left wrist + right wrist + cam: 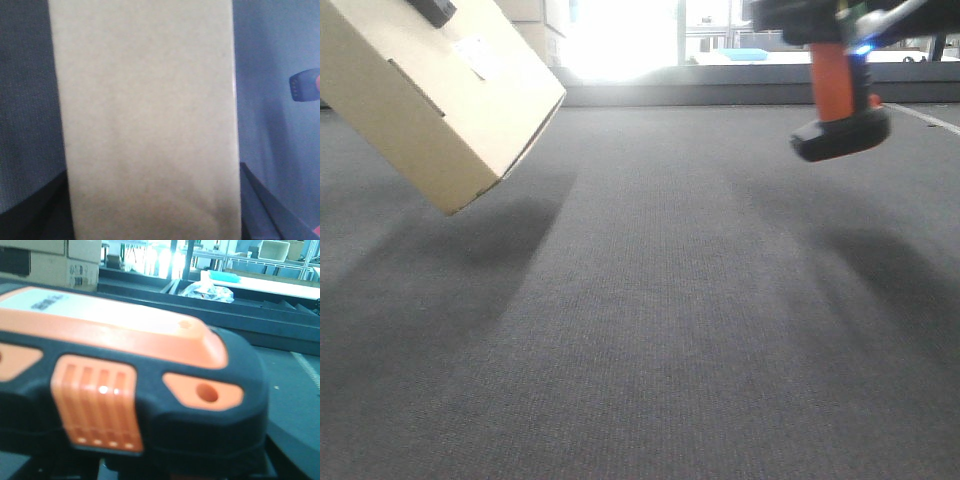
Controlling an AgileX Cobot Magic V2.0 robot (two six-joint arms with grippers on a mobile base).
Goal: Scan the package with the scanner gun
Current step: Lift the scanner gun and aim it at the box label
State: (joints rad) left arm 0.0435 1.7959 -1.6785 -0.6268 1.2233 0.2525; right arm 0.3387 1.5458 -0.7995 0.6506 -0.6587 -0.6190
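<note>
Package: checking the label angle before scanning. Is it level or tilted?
Tilted. In the front view the package has diagonal edges and one corner lowest, with the white sticker on its upward-facing side.

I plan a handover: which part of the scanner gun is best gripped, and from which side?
Probably the orange handle of the scanner gun, from the side: it hangs upright in the air, and the wider black foot below would stop slipping.
</note>
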